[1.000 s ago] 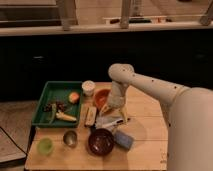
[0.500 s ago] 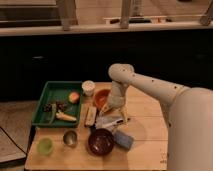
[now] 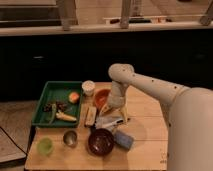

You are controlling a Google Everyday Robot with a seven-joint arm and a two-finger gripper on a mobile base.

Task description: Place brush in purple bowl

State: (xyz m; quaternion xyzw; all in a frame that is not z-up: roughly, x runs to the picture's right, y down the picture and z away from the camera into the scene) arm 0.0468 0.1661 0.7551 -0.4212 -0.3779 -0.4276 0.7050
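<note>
The brush [image 3: 91,115], a tan oblong block, lies on the wooden table [image 3: 145,120] just right of the green tray. The purple bowl [image 3: 101,141], round, dark and glossy, stands near the table's front edge, in front of the brush and a little to its right. My gripper [image 3: 116,111] points down over the table's middle, right of the brush, behind the purple bowl and beside the orange bowl [image 3: 102,98]. A pale grey object [image 3: 110,122] lies right under it.
A green tray [image 3: 57,102] with fruit fills the left. A white cup [image 3: 88,87] stands behind the brush. A steel cup [image 3: 70,137] and a green cup [image 3: 45,146] stand front left. A blue sponge [image 3: 123,139] lies right of the purple bowl.
</note>
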